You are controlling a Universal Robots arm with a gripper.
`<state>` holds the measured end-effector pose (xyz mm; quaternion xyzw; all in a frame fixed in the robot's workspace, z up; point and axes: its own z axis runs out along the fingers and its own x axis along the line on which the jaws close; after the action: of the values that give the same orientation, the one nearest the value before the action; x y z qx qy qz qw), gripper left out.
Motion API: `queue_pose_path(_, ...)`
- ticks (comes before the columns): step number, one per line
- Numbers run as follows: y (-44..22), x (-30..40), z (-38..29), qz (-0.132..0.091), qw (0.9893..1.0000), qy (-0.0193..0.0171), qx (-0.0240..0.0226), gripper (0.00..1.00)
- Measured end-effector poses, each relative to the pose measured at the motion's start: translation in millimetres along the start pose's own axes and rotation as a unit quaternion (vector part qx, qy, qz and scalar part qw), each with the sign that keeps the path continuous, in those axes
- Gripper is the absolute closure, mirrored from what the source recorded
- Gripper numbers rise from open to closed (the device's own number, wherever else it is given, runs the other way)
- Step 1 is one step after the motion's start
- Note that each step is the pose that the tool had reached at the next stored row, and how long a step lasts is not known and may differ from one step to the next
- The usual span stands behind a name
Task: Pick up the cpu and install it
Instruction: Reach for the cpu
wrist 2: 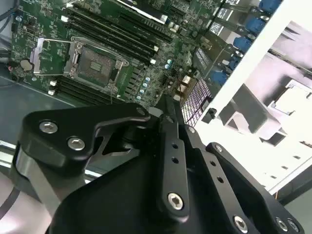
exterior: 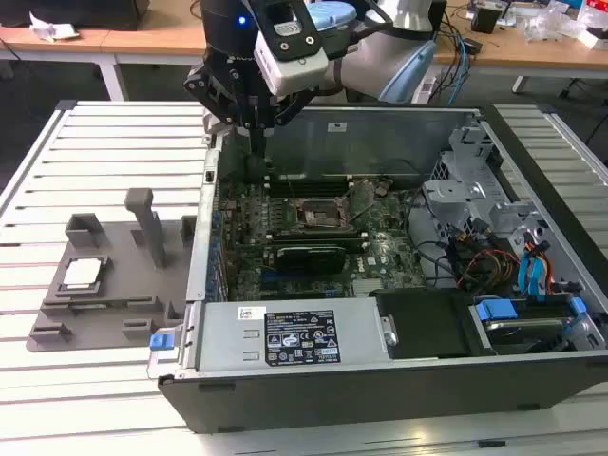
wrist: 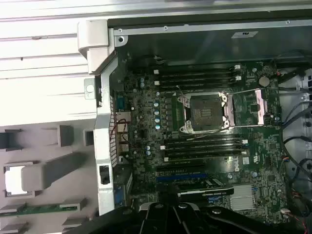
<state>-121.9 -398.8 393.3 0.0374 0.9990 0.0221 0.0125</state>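
Nothing of the task is judged done yet: the cpu (exterior: 81,274) is seen lying in the grey tray (exterior: 123,296) on the tabletop (exterior: 114,142), outside the computer case (exterior: 285,380) on the exterior view's left. The socket (exterior: 318,214) inside the case is seen open and empty. The tool (exterior: 258,142) is held above the case's rear corner, fingers together, nothing clamped.

No print can be read here. In the exterior view, a dark label (exterior: 300,338) and a small white sticker (exterior: 252,313) sit on the metal cover (exterior: 361,328), their print too small to make out. In the first wrist view, a sticker (wrist: 244,34) on the case wall (wrist: 195,46) is equally illegible.
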Motion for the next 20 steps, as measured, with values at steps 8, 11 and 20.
queue_pose_path(8, -2.8, 38.1, -1.0, 0.000, 1.0000, -0.0002, 0.0000, 0.89)
queue_pose_path(11, -3.9, 52.3, -1.4, 0.000, 1.0000, -0.0003, 0.0000, 0.89)
queue_pose_path(20, -6.0, 80.7, -2.1, 0.000, 1.0000, -0.0002, 0.0000, 0.89)
